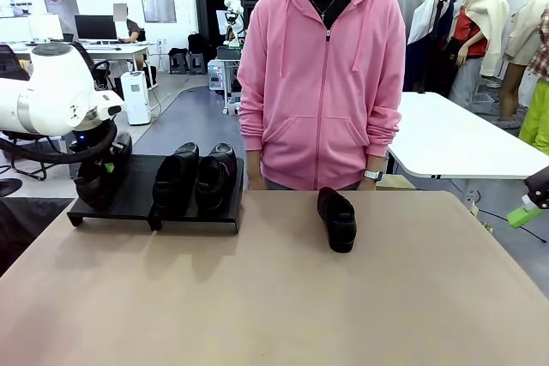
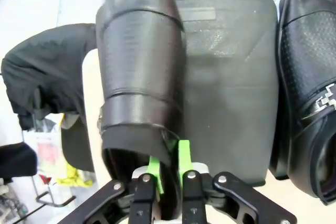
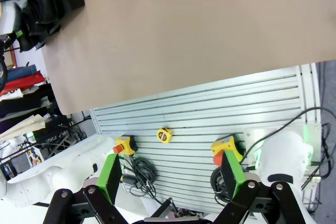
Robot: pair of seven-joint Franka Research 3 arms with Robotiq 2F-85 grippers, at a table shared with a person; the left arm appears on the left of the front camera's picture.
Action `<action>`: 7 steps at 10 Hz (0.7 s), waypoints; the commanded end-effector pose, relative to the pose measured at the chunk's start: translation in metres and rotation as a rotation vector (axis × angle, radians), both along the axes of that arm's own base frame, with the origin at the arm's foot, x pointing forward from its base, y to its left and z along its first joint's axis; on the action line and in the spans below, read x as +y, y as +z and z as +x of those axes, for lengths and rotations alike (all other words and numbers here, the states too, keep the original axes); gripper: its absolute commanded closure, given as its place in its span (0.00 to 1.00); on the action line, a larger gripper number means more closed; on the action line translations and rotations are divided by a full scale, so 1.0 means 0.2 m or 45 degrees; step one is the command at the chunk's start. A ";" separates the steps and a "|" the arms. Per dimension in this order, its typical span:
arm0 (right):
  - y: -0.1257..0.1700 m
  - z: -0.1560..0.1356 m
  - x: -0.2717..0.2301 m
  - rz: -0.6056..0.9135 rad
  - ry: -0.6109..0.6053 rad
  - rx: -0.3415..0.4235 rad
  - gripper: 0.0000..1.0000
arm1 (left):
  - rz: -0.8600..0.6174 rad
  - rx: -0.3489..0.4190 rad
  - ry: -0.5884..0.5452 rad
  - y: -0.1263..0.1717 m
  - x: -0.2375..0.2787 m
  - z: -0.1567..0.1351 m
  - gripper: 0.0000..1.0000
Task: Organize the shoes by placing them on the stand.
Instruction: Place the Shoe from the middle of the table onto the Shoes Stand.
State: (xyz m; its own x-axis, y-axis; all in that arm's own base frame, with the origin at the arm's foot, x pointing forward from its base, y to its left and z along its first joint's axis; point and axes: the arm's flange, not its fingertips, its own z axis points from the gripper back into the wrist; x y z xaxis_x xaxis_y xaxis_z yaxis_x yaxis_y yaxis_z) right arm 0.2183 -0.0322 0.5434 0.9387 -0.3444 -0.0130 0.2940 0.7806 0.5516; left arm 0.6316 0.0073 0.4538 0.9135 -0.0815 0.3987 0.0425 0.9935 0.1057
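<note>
Two black loafers (image 1: 176, 179) (image 1: 214, 177) stand side by side on the right section of the black stand (image 1: 137, 203). A third shoe (image 2: 139, 77) rests on the stand's left section (image 2: 231, 93), toe pointing away. My left gripper (image 2: 169, 163) (image 1: 107, 169) pinches its heel rim between the green pads, which stand close together. A fourth shoe (image 1: 336, 219) lies on the tan table in front of the person. My right gripper (image 3: 173, 177) (image 1: 532, 203) hangs open off the table's right edge, holding nothing.
A person in a pink hoodie (image 1: 322, 83) stands at the far side, hands down behind the table edge. The tan table (image 1: 274, 297) has wide bare room in front. A neighbouring shoe (image 2: 310, 87) sits about a shoe's width from the held one.
</note>
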 end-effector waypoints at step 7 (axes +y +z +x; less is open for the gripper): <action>0.02 0.00 0.01 0.043 -0.009 -0.002 0.00 | -0.013 0.007 -0.162 0.33 -0.15 -0.28 0.00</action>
